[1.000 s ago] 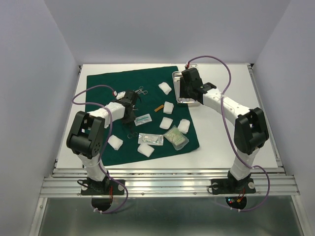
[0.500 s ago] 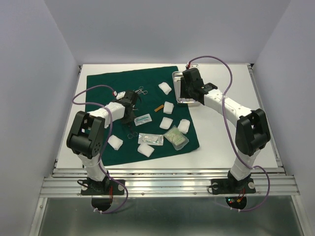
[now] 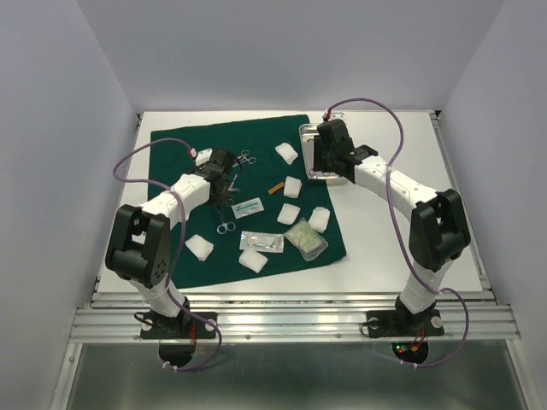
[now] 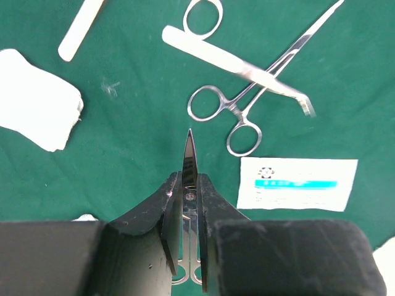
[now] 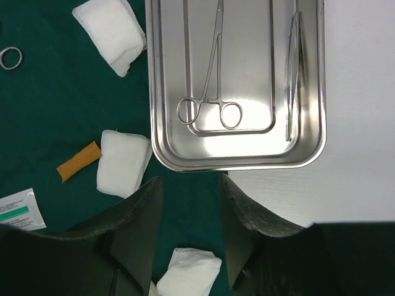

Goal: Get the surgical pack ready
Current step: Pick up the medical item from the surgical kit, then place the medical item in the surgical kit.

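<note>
The dark green drape [image 3: 179, 145] covers the left half of the table. My left gripper [image 4: 189, 192] [image 3: 226, 184] is shut on a pair of metal scissors [image 4: 189, 154], whose blades point out past the fingertips above the drape. Loose forceps [image 4: 237, 114] and a white-handled instrument [image 4: 228, 61] lie just ahead, a sealed packet [image 4: 296, 184] to the right. My right gripper [image 5: 188, 182] [image 3: 330, 161] hangs open and empty over the drape's edge, just short of the steel tray [image 5: 237, 161] [image 3: 306, 132]. The tray holds forceps [image 5: 210, 105] and tweezers [image 5: 292, 74].
Several white gauze pads lie on the drape, among them one [image 3: 286, 153] near the tray and one [image 3: 199, 248] at the near left. Two more packets [image 3: 261, 242] [image 3: 305, 239] and an orange strip [image 3: 276, 187] lie mid-drape. White table [image 3: 402, 248] extends right.
My left jaws have narrowed onto the scissors, and the left arm has shifted, its elbow swinging left and its wrist moving slightly farther. The right arm has not moved.
</note>
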{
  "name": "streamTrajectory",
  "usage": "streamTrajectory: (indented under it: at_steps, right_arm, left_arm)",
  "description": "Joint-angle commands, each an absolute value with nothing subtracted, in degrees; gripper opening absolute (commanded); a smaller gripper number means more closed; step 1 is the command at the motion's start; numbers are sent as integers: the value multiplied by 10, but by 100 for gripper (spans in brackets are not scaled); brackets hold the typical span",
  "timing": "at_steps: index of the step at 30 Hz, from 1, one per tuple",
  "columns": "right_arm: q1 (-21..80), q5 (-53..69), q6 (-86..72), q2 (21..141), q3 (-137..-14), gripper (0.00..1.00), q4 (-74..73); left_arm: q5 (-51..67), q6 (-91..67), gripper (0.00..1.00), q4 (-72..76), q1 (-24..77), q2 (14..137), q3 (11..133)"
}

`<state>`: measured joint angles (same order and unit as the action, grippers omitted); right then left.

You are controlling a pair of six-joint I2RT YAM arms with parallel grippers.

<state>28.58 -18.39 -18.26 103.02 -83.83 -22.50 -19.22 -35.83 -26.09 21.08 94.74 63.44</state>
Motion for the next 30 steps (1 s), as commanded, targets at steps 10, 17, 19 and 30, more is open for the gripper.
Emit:
streamTrajectory:
  at_steps: [10, 17, 19, 30]
  right_arm:
    - [290, -186, -191, 987, -817, 47, -205]
    - [290, -187, -192, 980, -811, 47, -204]
    - [290, -184, -191, 980, -810, 46, -205]
    - [290, -165, -182, 1001, -838, 47, -218]
  left_arm:
    - [-181, -338, 15, -284, 211, 972, 758]
    - [-163, -323, 15, -294, 214, 1077, 911]
    - [-161, -317, 15, -307, 214, 1121, 946]
    - [-130, -310, 25, -339, 215, 1288, 1156]
